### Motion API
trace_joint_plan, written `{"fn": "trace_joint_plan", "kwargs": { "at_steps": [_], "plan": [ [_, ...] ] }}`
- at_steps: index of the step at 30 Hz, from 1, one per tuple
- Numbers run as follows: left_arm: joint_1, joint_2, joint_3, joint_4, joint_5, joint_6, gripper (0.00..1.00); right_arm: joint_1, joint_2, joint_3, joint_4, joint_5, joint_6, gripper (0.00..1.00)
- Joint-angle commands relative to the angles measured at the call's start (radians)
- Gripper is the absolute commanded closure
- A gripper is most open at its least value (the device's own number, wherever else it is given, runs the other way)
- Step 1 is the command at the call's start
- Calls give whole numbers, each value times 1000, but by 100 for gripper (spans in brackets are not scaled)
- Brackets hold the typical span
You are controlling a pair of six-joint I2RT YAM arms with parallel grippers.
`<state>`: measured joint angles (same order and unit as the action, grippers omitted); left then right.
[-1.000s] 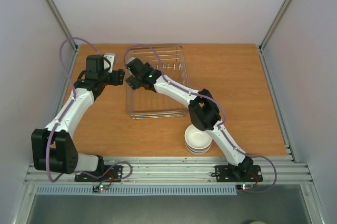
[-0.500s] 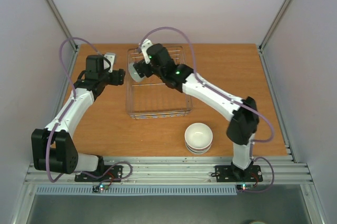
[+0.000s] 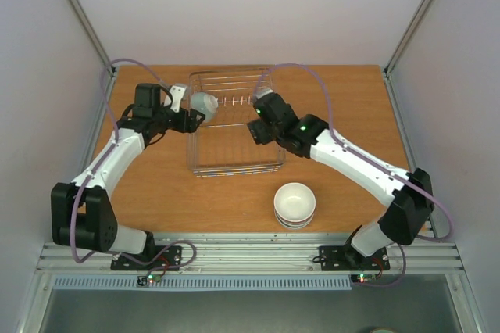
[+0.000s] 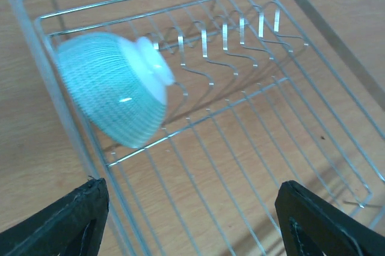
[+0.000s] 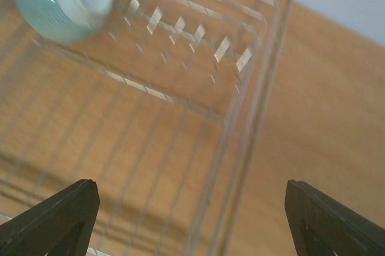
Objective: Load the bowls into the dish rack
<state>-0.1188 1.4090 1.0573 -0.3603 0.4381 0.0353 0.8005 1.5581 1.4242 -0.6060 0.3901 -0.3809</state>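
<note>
White glaze tops the stack of bowls [image 3: 294, 203], which sits on the desk [image 3: 156, 184] closest to the arm bases, just short of the near right corner of the dish rack [image 3: 234, 169]. Darker rims peek out under the top bowl, but how many lie beneath cannot be told from above.

Beyond the stack, the rack's near half holds nothing but its floor wires. The right hand [image 5: 189, 184] hangs over the rack's right side with its two fingers spread wide and nothing between them. The left hand [image 4: 189, 182] is at the rack's left wall, also spread wide and empty, with only rack wire and desk wood showing in the gap.

Farther back, in the rack's far left corner, is the pale blue-green bowl [image 4: 111, 88]. It is tipped on its side against the left wall, its white foot ring turned toward the row of divider wires [image 4: 240, 30]. It is apart from both hands. It looks slightly smeared in the wrist views, so whether it has settled cannot be told.

By my reading the job is at an early stage. One bowl is inside the rack, though not stood between the dividers, and the whole stack on the desk is left to load.
</note>
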Motion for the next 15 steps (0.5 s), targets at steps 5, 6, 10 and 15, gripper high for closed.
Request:
{"fn": "trace_joint_plan", "kwargs": {
  "at_steps": [5,6,10,15],
  "plan": [
    [-83,21,16,-6,85,50,24,-79,-182,-192,-341,48,289,21],
    [-89,26,17,-10,85,52,24,-84,-201,-213,-367,44,309,23],
    [-116,44,20,-15,91,57,24,-90,-289,-293,-427,-43,370,31],
    [-137,67,24,-20,96,57,24,-89,-377,-395,-437,-160,430,50]
  ]
}}
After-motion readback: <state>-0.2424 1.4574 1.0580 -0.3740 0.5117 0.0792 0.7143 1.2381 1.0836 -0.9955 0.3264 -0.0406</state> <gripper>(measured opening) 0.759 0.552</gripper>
